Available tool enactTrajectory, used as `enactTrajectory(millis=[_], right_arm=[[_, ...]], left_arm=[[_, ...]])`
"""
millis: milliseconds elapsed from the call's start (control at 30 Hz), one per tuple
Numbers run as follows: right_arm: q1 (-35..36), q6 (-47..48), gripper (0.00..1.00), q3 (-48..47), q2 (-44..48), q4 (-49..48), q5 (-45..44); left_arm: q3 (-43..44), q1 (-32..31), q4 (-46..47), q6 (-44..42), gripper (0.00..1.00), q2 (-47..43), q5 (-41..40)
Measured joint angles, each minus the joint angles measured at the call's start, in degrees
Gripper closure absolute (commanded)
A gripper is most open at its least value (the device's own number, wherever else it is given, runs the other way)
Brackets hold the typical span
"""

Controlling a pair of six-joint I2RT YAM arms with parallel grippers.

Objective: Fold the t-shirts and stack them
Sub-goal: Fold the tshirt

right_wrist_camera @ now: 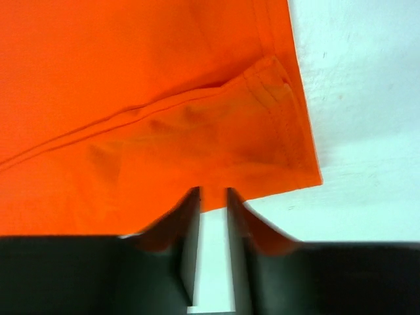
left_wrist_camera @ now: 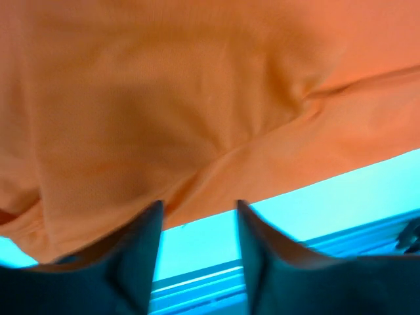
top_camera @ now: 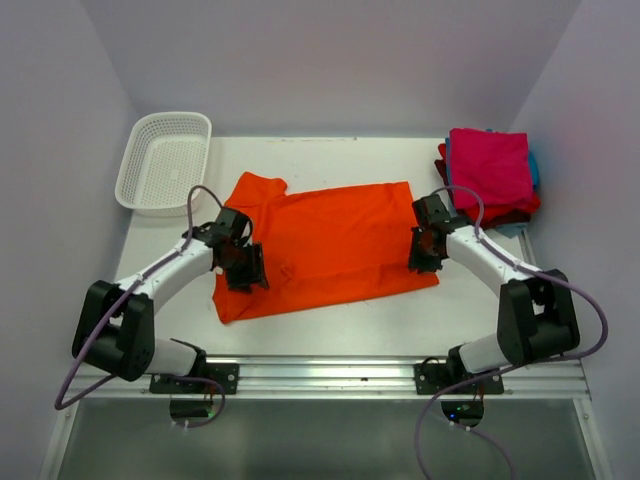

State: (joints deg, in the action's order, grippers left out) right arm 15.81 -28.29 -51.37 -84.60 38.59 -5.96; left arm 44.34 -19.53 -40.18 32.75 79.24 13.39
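Observation:
The bright orange t-shirt lies spread on the white table, partly folded, its collar end at the left. My left gripper is open over the shirt's left near part. In the left wrist view the jaws stand wide apart at the cloth's near edge, holding nothing. My right gripper is at the shirt's right edge. In the right wrist view the jaws stand narrowly apart, with the hem at the tips and bare table between them. A stack of folded t-shirts, magenta-pink on top, sits at the far right.
A white lattice basket stands at the far left corner. A metal rail runs along the table's near edge. Purple walls close in the left, right and back sides.

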Motion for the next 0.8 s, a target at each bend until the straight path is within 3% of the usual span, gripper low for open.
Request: enactTrajectory(millis=[33,67,100,167,300,533,800], right_arm=[[0.11,0.17,0.43,-0.44,1.07,0.13,-0.09],[0.26,0.66,0.36,-1.38,1.99,0.35,-0.37],[0.33,1.68,0.31,-2.71,2.62,0.31,-0.76],[0.37,3.02,0.23,-7.19,2.45,0.26,-2.05],[0.20,3.96,0.22,-18.86,-2.71,-2.29,-6.14],[-0.52,4.00,0.25,-32.48,-19.74,-6.91,-9.66],[-0.61,4.07,0.27,-35.60,-28.41,-7.43,-7.82]], left_arm=[[2.05,-0.02,-0.15,-0.02,0.36,-0.31,-1.22],[4.59,-0.02,-0.20,-0.15,0.19,-0.28,-2.49],[6.71,-0.02,0.48,-0.24,0.13,-0.26,-3.65],[12.68,0.26,2.19,-0.55,0.10,0.57,-6.78],[24.48,3.67,8.83,-0.74,0.11,8.07,-8.22],[40.28,12.00,13.03,-3.28,0.14,30.82,-9.03],[44.78,13.84,14.75,-7.45,0.18,41.72,-8.90]])
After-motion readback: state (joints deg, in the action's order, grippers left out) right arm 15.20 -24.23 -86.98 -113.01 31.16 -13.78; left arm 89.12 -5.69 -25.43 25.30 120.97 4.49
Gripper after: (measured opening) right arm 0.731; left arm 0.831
